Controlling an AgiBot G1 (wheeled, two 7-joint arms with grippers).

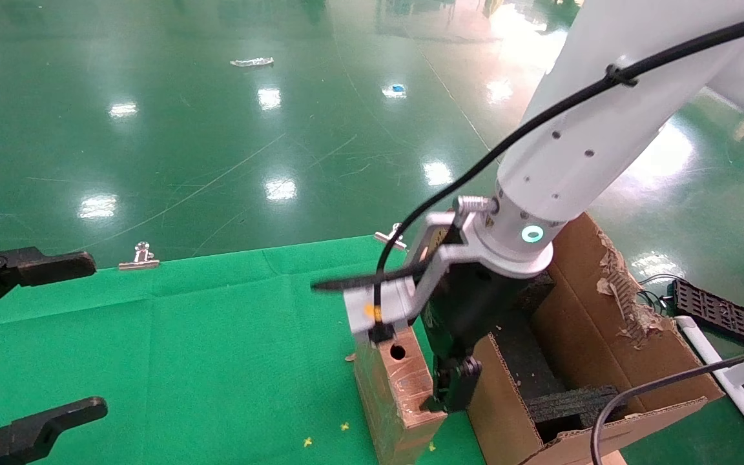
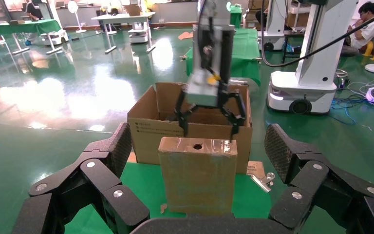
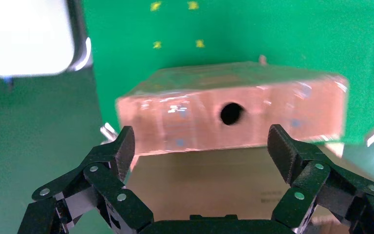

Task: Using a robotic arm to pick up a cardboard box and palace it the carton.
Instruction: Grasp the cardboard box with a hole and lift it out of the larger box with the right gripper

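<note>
Head view, left to right: our left pincer waits spread at the bench edge; our right pincer hangs released over the upright cardboard box, not touching the carton.

Bright overhead lamps glare on the glossy floor; right wrist view blurred
</note>
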